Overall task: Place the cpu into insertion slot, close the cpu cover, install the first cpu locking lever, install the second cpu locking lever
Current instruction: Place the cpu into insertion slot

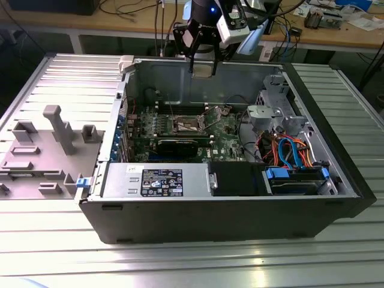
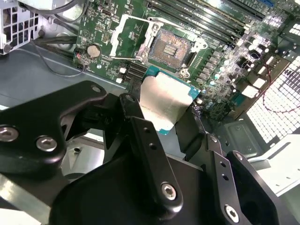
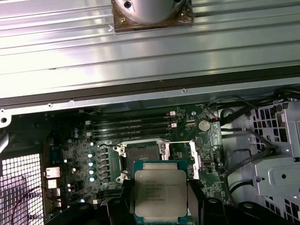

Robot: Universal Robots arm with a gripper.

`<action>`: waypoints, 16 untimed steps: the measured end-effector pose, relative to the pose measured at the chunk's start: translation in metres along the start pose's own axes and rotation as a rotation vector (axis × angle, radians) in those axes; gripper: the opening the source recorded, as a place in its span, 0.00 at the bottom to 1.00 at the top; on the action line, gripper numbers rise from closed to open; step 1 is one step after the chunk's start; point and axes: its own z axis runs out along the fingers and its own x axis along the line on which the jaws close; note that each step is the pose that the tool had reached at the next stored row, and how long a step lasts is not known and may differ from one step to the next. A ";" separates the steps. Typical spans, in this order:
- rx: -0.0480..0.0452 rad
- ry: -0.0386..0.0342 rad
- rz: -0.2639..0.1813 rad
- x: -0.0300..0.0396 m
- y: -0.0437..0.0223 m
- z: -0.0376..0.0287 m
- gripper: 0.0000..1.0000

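Note:
My gripper [image 1: 203, 67] hangs above the back wall of the open computer case, shut on the cpu [image 2: 165, 99]. The cpu is a flat square chip with a silver-grey top, clamped at its edges between the two black fingers [image 2: 140, 126]. In the first wrist view the cpu [image 3: 159, 190] sits just short of the insertion slot [image 3: 142, 152]. The insertion slot [image 2: 171, 44] is a dark square socket on the green motherboard [image 1: 225, 135], uncovered and with nothing in it. The cpu cover [image 2: 127, 35], a silver frame, is swung open beside it. In the exterior view the slot [image 1: 187, 125] lies well below the gripper.
A long black expansion card [image 1: 177, 144] lies in front of the socket. A labelled power supply [image 1: 159, 180] lines the case's near side. A drive cage with blue and orange cables [image 1: 294, 153] fills the exterior view's right. A grey fixture tray [image 1: 48, 150] sits outside the case at the exterior view's left.

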 end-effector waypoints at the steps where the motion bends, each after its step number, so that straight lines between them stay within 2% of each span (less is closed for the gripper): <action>1: 0.0000 -0.0002 0.002 0.0000 0.0000 0.0000 0.54; 6: -0.0007 -0.0062 0.071 0.0000 0.0000 0.0003 0.54; 13: -0.0008 -0.0069 0.078 0.0000 0.0000 0.0003 0.54; 16: -0.0013 -0.0085 0.096 0.0000 0.0000 0.0004 0.54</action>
